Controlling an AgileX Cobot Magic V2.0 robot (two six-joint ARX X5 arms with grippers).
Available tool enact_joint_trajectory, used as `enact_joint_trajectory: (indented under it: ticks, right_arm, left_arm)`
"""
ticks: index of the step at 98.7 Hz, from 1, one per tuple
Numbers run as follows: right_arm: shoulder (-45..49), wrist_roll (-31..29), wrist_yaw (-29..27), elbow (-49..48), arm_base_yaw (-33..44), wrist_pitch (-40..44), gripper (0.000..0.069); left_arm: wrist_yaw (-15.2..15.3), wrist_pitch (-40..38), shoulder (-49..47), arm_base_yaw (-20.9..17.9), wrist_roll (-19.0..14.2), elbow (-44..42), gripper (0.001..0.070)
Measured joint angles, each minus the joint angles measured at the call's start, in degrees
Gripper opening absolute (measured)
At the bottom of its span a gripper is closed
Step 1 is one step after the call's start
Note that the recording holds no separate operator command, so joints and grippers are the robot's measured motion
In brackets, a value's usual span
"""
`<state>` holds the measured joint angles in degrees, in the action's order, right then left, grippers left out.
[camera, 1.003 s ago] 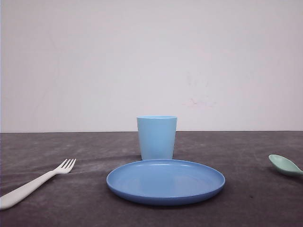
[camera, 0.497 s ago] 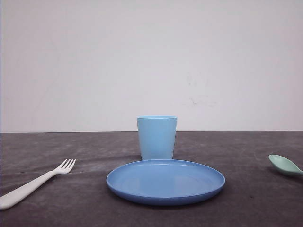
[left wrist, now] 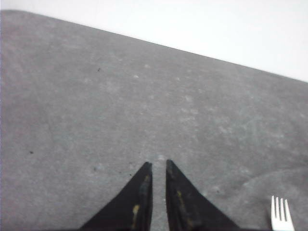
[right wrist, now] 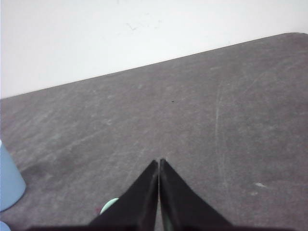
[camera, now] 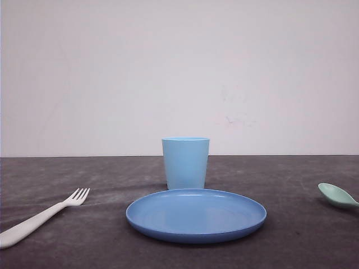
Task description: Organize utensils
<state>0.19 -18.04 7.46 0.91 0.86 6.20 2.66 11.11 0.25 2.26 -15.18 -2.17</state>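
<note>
A: Looking forward, a white plastic four-tined fork [camera: 39, 217] lies far left on the dark grey table [camera: 84, 252]; a mint-green plastic spoon [camera: 338, 196] lies far right, with a round blue plate [camera: 196, 214] and a light blue plastic cup [camera: 185, 162] between.

B: Left wrist: left gripper [left wrist: 159, 166] clenched, nearly closed, grasping nothing, fork tines just beside it.

A: Right wrist: right gripper [right wrist: 159, 161] clenched, empty, the spoon's bowl peeking beside its fingers [right wrist: 139, 192].
</note>
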Motion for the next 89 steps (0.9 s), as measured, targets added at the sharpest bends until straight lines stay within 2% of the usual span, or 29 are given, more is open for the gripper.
enact_joint_trajectory:
  ticks: [20, 40, 52, 69, 79, 89]
  right_arm:
    - [0.35, -5.01, 0.04, 1.66, 0.0, 1.66, 0.0004]
    - [7.78, -5.44, 0.04, 13.92, 0.0, 3.89, 0.0004]
    - [17.51, -2.03, 0.07, 22.99, -0.02, 8.46, 0.0004]
    - [30.77, 4.52, 0.07, 37.44, -1.4, 18.1, 0.0004]
    - [35.08, 7.8, 0.07, 43.12, -3.1, 21.94, 0.0004]
    - [36.48, 9.77, 0.07, 44.63, -4.44, 22.84, 0.0004]
  left_arm:
    - [-0.83, 2.67, 0.85, 0.0, -3.63, -1.55, 0.0026]
    - [-1.11, 3.89, 8.74, 0.0, -4.52, -11.78, 0.0026]
    - [-2.03, 6.16, 17.11, 0.0, -3.04, -20.35, 0.0026]
    - [-4.5, 13.29, 29.9, 0.11, -0.11, -33.68, 0.0026]
    - [-5.27, 15.74, 34.82, 0.92, 1.88, -38.88, 0.0026]
    - [-5.46, 16.33, 36.65, 2.29, 3.65, -40.65, 0.0026]
